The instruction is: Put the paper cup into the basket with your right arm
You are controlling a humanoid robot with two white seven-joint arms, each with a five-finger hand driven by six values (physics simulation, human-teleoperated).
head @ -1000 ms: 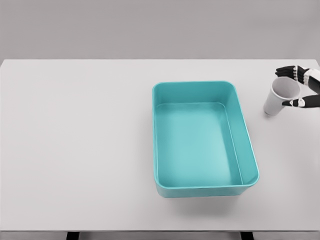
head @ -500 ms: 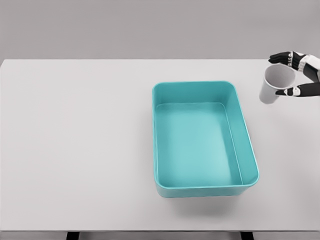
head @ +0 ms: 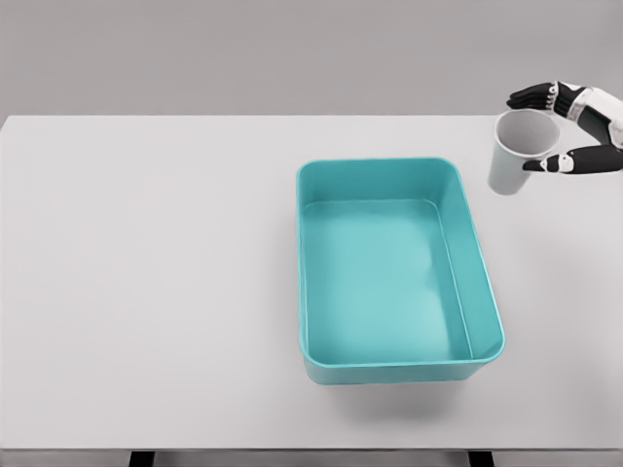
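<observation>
r hand point(head: 569, 126) comes in from the right edge, upper right of the head view, w/ black fingers point(head: 531, 96) curled round a white paper cup point(head: 514, 154). one finger lies over the far side of the rim, the thumb presses the near side, so the hand is clamped on the cup. cup sits tilted, mouth facing up and toward the cam, base lower left. it looks lifted off the table point(head: 146, 292), but cannot tell for sure from this angle.

cup is right of and a bit beyond the basket point(head: 399, 365), near its far right corner, not over it and not touching it. basket is a teal rectangular tub, open top, rounded corners, long side running away from the cam, standing flat on the table a little right of centre. nothing shows inside it but its own floor and walls.

table is plain white, wide, fills most of the view; grey backdrop behind its far edge. two dark leg tops show under the near edge.

only the wrist and hand of the r arm show, white casing w/ dark joints. wrist is cut off by the right edge.
</observation>
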